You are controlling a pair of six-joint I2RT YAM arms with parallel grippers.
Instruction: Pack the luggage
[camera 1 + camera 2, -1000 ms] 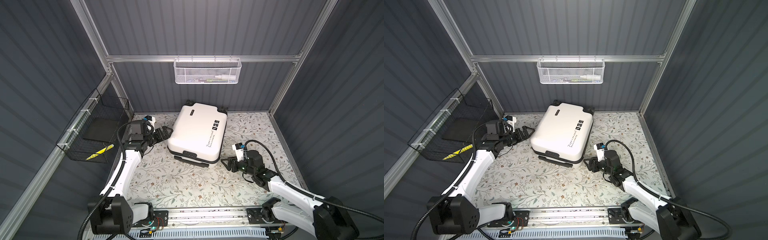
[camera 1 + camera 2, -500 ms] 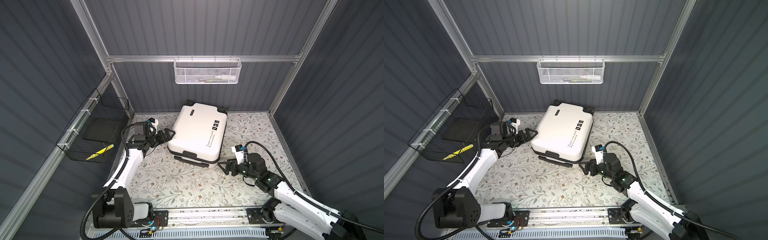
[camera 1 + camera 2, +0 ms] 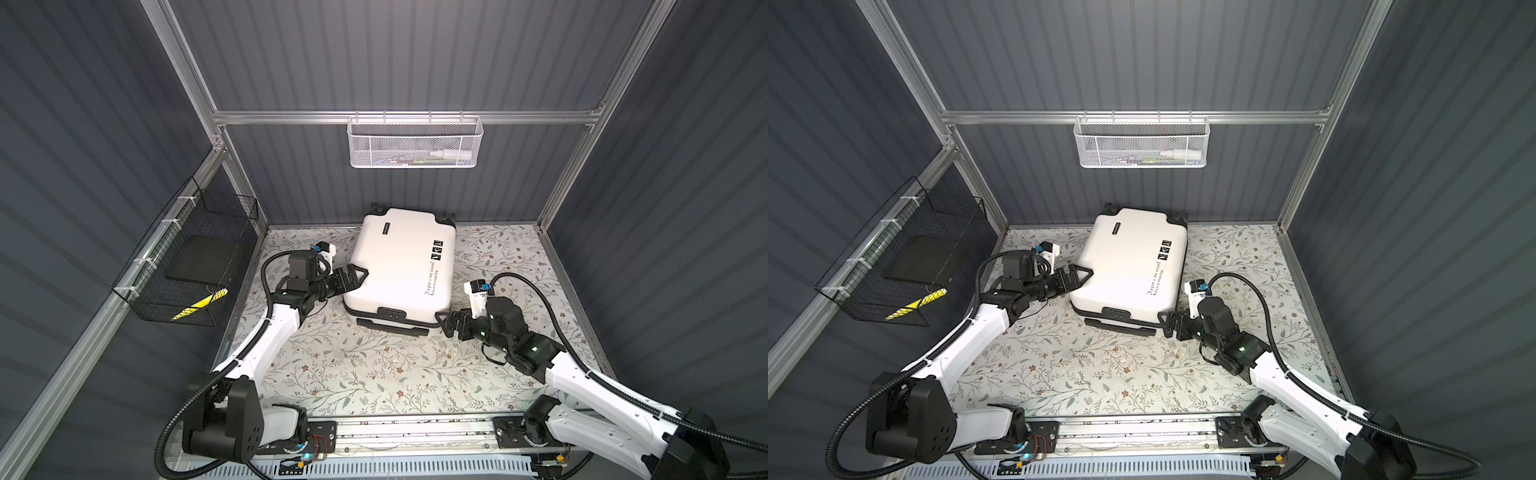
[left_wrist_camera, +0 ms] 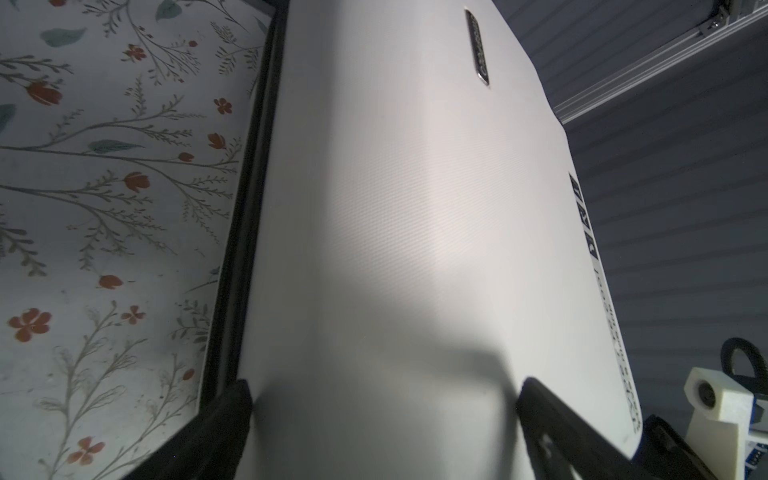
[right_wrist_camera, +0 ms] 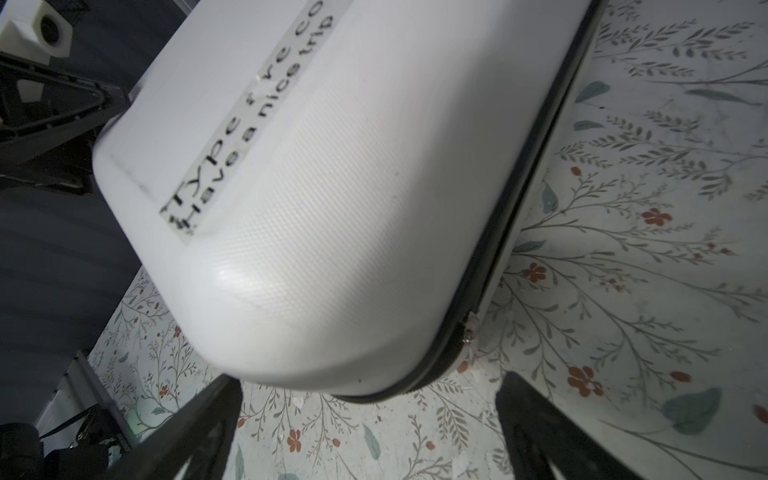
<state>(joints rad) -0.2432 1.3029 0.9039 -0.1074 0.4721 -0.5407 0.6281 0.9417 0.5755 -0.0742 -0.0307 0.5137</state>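
The luggage [image 3: 401, 270] [image 3: 1129, 270], a white hard-shell suitcase, lies flat and shut at the back of the table, its black handle [image 3: 392, 328] facing the front. My left gripper [image 3: 357, 276] [image 3: 1081, 276] is open at the case's left side. In the left wrist view its fingers [image 4: 232, 411] straddle the upper shell [image 4: 395, 208] above the black seam. My right gripper [image 3: 446, 324] [image 3: 1167, 324] is open at the case's front right corner. In the right wrist view that rounded corner [image 5: 311, 324] sits just ahead of the right gripper [image 5: 370, 399], with only the mat between its fingers.
A white mesh basket [image 3: 415, 143] with a small bottle hangs on the back wall. A black wire basket [image 3: 187, 257] on the left wall holds a dark flat item and a yellow-black one. The floral mat [image 3: 374, 374] covers the table.
My right gripper has opened wider and risen at the luggage's front right corner. My left gripper has moved right, up against the case's left side.
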